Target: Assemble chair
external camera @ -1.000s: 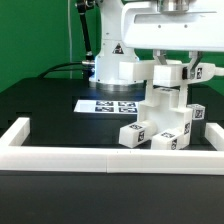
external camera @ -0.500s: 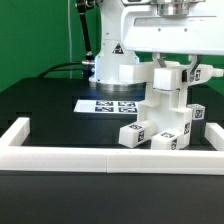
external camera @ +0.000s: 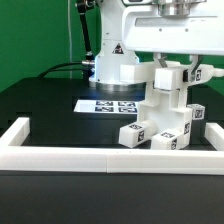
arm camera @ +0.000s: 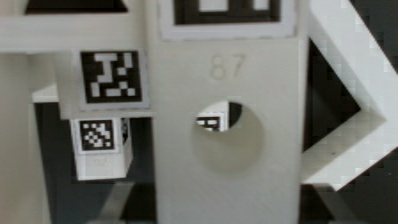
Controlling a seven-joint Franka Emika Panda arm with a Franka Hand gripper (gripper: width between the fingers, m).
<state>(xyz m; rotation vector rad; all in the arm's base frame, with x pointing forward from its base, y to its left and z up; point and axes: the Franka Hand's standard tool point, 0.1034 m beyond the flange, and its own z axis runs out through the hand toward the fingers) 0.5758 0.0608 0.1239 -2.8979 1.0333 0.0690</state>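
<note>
- Arm (external camera: 150, 35) reaches down over the table's (external camera: 50, 115) far half, on the exterior view's right.
- Gripper (external camera: 171, 72) sits on top of the chair (external camera: 163, 118). Its fingers stand part-way apart, one on each side of the chair's uppermost piece, and are clamped on it.
- Chair is partly built, a stepped white stack standing upright on the table. Blocky lower parts with square tags (external camera: 130, 138) are at its foot, just behind the front rail (external camera: 110, 158).
- Chair stands on the exterior view's right half, near the marker board (external camera: 105, 105) and to its right. Cannot tell whether the two touch.
- Marker board lies flat on the table, in front of the arm's base (external camera: 115, 68).
- Rail runs across the front, with a short return at the exterior view's left.
- Wrist view is very close in and filled by a white upright panel (arm camera: 222, 185) with a round hole (arm camera: 228, 125).
- A tag on a farther part shows through the hole.
- Two more tagged pieces (arm camera: 112, 75) sit beside the panel. The view is slightly blurred, and the fingers show at its bottom edge, one on each side of the panel.
</note>
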